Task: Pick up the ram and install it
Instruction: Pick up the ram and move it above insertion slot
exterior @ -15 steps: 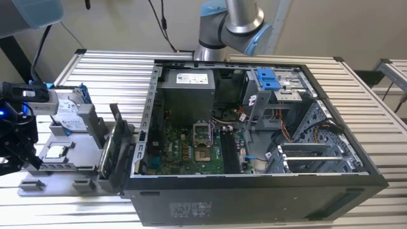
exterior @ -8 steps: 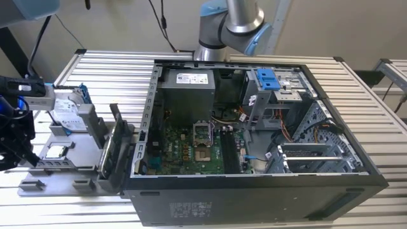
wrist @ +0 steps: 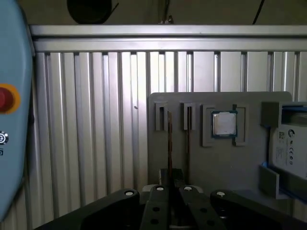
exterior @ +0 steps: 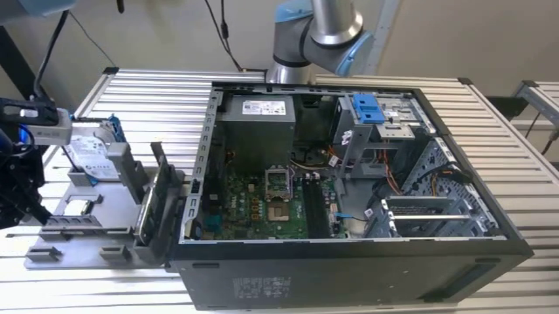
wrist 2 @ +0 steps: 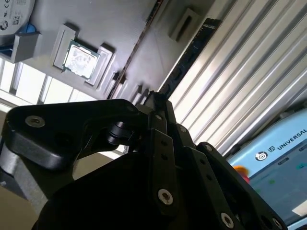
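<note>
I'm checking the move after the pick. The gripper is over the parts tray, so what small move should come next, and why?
Probably a short, straight lift with the ram. In the first wrist view the gripper sits in line with that thin stick, which its closed fingers hold above the tray. It's already gripped, so raising it well clear of the tray before moving across seems safest.

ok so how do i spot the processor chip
Find the grey tray on the slatted table, at the exterior view's left of the open computer case. The chip lies flat between the hard drive and a thin board standing on edge; it alone is small, square and silver.
</note>
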{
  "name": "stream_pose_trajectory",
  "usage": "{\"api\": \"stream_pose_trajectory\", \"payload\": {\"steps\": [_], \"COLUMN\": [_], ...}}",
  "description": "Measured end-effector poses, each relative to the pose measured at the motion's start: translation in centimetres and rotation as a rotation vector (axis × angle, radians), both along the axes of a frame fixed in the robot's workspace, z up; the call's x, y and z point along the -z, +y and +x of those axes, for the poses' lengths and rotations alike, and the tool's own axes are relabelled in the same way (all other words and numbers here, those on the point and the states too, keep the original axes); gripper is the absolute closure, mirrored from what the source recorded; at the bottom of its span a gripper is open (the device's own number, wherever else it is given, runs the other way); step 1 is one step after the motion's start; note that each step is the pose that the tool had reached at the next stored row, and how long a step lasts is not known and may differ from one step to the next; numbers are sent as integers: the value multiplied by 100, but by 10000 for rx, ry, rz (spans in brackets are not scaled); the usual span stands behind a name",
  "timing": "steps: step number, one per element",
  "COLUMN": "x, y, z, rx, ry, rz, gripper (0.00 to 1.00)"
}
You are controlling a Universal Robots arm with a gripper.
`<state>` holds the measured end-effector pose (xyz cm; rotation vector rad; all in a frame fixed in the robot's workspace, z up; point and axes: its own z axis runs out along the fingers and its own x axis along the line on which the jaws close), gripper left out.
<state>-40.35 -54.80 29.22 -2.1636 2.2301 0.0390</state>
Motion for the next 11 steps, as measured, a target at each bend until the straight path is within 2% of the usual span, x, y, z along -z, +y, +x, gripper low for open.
{"api": "stream_pose_trajectory", "payload": {"steps": [11], "x": [-122], "y": [0], "z": [-1], "rx": [1], "ry": [0], "rz": [19], "gripper": [86]}}
